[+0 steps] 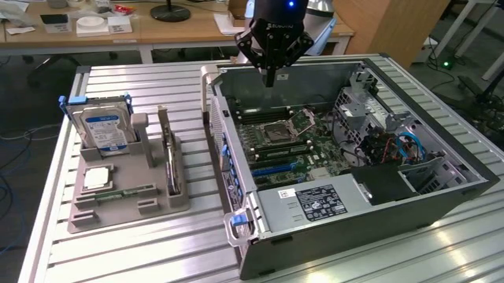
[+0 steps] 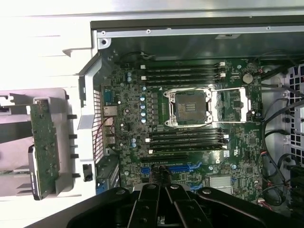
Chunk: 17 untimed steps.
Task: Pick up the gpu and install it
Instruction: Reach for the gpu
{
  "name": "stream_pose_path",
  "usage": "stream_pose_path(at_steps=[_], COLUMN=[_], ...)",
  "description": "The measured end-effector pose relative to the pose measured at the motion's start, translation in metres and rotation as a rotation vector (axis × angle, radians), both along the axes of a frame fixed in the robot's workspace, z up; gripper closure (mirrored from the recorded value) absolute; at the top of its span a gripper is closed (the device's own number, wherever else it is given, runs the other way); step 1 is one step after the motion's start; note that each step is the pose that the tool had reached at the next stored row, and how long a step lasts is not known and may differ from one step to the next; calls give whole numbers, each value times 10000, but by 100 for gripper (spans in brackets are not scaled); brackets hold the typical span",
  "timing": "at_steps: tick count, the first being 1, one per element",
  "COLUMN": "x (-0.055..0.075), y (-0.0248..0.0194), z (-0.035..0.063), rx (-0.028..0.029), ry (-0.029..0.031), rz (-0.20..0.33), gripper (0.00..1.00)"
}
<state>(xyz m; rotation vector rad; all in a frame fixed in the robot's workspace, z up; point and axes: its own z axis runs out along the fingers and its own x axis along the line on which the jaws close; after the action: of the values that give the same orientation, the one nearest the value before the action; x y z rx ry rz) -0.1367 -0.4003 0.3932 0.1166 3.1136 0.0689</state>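
- Pincer shut, empty, hung over the open PC case, above the motherboard.
- gpu stood on edge in the grey holder on the worktop, beside the hard drive, well apart from the pincer, toward the exterior view's left, beyond the case wall.
- Its long axis ran roughly parallel to that wall.

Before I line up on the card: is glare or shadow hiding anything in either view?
Wrist view: the table around the gpu's holder is washed out to white, the motherboard evenly lit, the pincer a dark mass. Exterior view: bright reflections on the table slats, the case back wall in shade.
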Motion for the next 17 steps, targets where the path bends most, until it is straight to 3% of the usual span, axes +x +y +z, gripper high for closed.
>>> stream_pose_path(at_steps=[17], x=[-106], y=[-12], z=[0], rx=[-1], ry=[1], rz=[0], gripper=[90])
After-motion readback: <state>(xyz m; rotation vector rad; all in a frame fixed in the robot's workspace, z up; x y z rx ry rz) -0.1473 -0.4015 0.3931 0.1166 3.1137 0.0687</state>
